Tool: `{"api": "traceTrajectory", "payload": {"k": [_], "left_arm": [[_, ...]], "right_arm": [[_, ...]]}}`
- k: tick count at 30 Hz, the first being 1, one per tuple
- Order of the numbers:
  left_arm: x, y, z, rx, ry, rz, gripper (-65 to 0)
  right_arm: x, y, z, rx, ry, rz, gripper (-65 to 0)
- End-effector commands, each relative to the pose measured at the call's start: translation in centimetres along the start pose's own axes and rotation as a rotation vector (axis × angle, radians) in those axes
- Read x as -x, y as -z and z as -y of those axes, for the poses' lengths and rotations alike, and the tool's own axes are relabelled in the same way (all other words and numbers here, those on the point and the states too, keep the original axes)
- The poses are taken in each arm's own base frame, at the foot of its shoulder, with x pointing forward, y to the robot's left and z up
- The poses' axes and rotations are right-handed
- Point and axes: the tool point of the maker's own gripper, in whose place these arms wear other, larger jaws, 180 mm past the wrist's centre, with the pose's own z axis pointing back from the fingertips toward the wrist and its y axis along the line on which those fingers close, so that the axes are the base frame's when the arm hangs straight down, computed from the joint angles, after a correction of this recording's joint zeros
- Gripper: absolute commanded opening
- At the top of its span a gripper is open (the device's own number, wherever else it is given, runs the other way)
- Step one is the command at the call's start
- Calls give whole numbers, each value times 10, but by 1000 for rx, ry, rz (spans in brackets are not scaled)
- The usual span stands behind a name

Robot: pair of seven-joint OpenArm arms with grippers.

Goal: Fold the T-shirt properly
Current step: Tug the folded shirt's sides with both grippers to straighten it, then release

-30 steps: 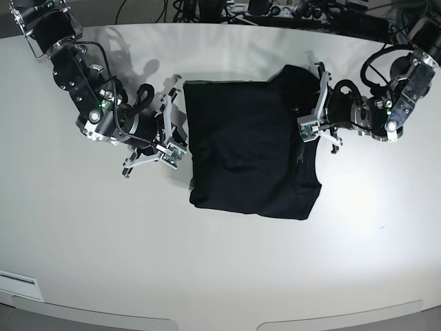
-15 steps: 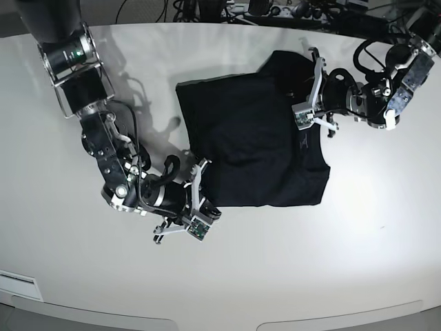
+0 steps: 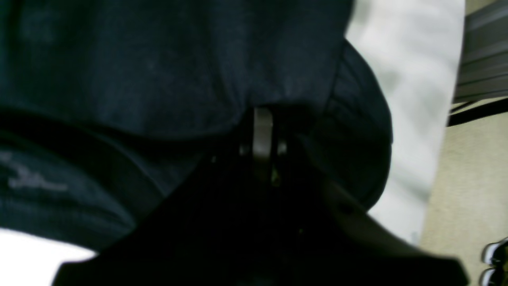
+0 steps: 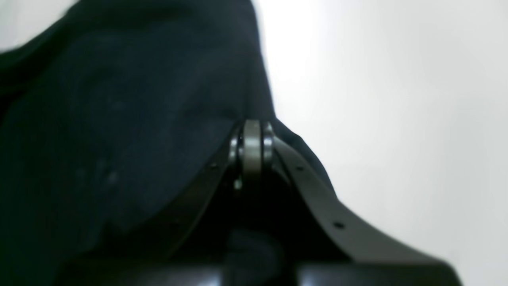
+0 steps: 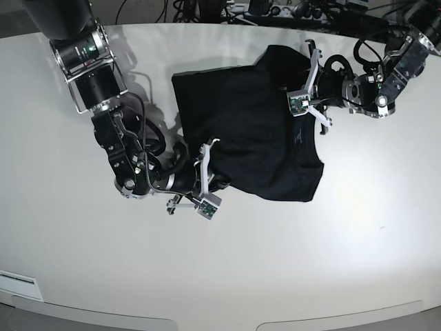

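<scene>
Black shirt (image 5: pixel 251 134) is held up over the white table (image 5: pixel 344 262), a bit above and right of table centre in the base view, partly folded into a rough rectangle with a rumpled lump at its 1 o'clock corner. Left gripper (image 5: pixel 298 105) sits at the shirt's 2 o'clock side, arm reaching in from the table's far right edge, jaws clenched on a fold of the cloth near the top right part. In the left wrist view the left gripper (image 3: pixel 262 119) tips are pressed together with dark fabric (image 3: pixel 166 67) bunched right at them, so it is grasping the shirt; a rounded fold hangs off to the right of the tips over the pale table (image 3: pixel 412 79). Right gripper (image 5: pixel 207 181) is at the shirt's 7 o'clock corner, arm coming down from the table's upper left, wrist held well above the table. In the right wrist view the right gripper (image 4: pixel 252 129) jaws are closed tight with the shirt edge (image 4: pixel 119 119) running up from the tips, cloth on the left, bare table (image 4: pixel 397 99) on the right; it is pinching the shirt at that edge. Lower hem between 5 and 7 o'clock looks uneven. Wrist views are blurry, so exact layers in each pinch cannot be told.
</scene>
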Motion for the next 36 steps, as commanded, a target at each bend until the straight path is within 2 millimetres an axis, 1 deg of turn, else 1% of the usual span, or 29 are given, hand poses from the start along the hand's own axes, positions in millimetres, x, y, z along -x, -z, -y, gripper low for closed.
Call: {"api": "traceTrajectory", "payload": {"k": [1,4,6,9,12,14,16,18,21,24,26,28,31,33,36], "left_arm": [[55,-10,-26,-131,42,-275,-650],[46,-15,-43,-180,73,-257,-650],[39,-19,-59,-225,107,-241,-650],[31,-27,-86,-316,144,-225,-650],[27,-37,-119,-432,163,-221,-650],[25,-42,-141,-498,155,-210,-650],[20,-40,-159,-529,133,-179,-650],[11,-32,-171,-539,110,-128,-650],[-3,-11,-174,-512,84,-43,-650],[-21,9,-170,-471,106,4,-650],[-36,15,-171,-470,123,29,-650],[-52,14,-176,-484,140,56,-650],[-73,3,-183,-507,173,90,-650],[-84,-5,-184,-516,168,116,-650],[-97,-23,-187,-542,148,154,-650]], "right_arm": [[-8,-11,1,6,-25,35,-650],[16,-30,-10,28,-32,9,-650],[28,-43,-17,52,-25,0,-650],[42,-63,-27,94,7,-2,-650],[55,-82,-36,135,56,3,-650],[60,-95,-42,151,100,26,-650],[65,-105,-49,160,148,47,-650],[72,-112,-55,170,190,54,-650],[82,-115,-69,180,257,65,-650],[85,-110,-86,158,306,82,-650],[83,-104,-90,157,311,89,-650],[77,-102,-89,162,320,111,-650],[65,-102,-85,169,308,144,-650],[57,-105,-85,174,287,162,-650],[38,-114,-86,185,236,201,-650]]}}
